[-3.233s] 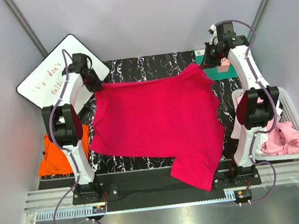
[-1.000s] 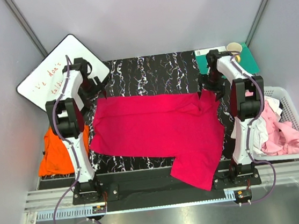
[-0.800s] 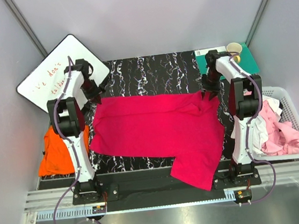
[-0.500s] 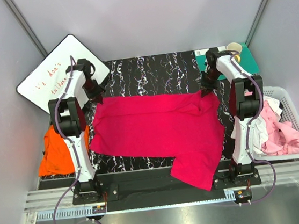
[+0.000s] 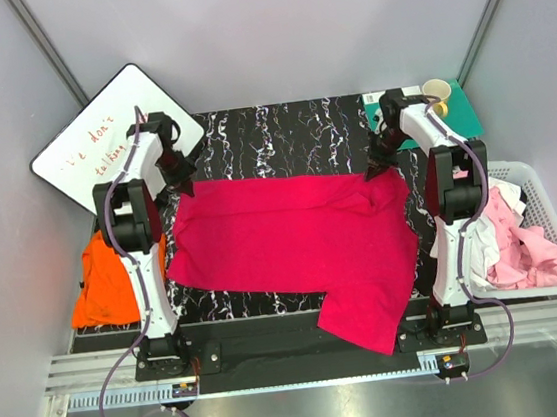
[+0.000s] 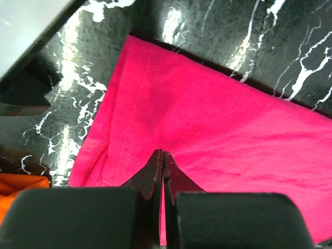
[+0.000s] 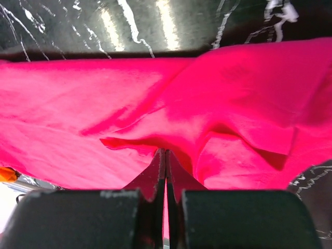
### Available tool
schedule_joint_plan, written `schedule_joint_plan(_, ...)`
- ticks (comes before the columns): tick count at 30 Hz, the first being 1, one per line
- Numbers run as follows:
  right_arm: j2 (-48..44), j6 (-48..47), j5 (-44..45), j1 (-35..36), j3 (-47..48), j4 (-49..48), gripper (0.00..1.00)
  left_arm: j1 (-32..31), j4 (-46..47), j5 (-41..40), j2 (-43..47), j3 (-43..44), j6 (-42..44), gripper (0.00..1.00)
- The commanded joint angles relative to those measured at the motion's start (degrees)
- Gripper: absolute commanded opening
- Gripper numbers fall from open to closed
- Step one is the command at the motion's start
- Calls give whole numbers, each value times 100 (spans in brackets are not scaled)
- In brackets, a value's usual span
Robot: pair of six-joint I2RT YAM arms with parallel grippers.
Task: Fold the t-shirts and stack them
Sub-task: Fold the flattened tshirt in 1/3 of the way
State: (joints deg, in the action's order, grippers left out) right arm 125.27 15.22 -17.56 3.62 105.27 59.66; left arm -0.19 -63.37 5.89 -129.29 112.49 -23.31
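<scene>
A large magenta-red t-shirt (image 5: pixel 292 242) lies spread over the black marble table (image 5: pixel 280 133), one part hanging over the near edge. My left gripper (image 5: pixel 183 184) is shut on its far left corner, the fingertips pressed together on the cloth (image 6: pixel 233 129) in the left wrist view, where that gripper (image 6: pixel 163 152) points down. My right gripper (image 5: pixel 375 169) is shut on the far right corner, pinching a raised fold (image 7: pixel 155 132) at its tips (image 7: pixel 165 150). An orange t-shirt (image 5: pixel 106 283) lies on the table's left side. Pale pink (image 5: pixel 535 255) and white (image 5: pixel 484 245) t-shirts sit at the right.
A white basket (image 5: pixel 548 188) at the right holds the pink and white shirts. A whiteboard (image 5: pixel 99 138) with red writing leans at the far left. A green mat (image 5: pixel 388 110) with a mug is at the far right corner.
Both grippers were shut at the shirt's far corners, higher up, a few seconds ago; they have come down and are shut on the cloth. The right corner is now bunched into a fold.
</scene>
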Motion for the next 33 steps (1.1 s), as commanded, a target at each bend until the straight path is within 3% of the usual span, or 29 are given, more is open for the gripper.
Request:
schedule_joint_plan(1, 6, -89, -291, 157, -138, 37, 0, -61, 27, 141, 45, 98, 99, 0)
schedule_joint_plan(12, -73, -406, -309, 262, -227, 809, 0, -61, 27, 105, 106, 36, 107, 0)
schedule_joint_plan(22, -556, -292, -222, 333, -938, 855, 0, -61, 36, 149, 141, -25, 134, 0)
schedule_joint_plan(33, -276, -116, 16, 350, -121, 705, 0, -61, 53, 70, 291, -271, 195, 0)
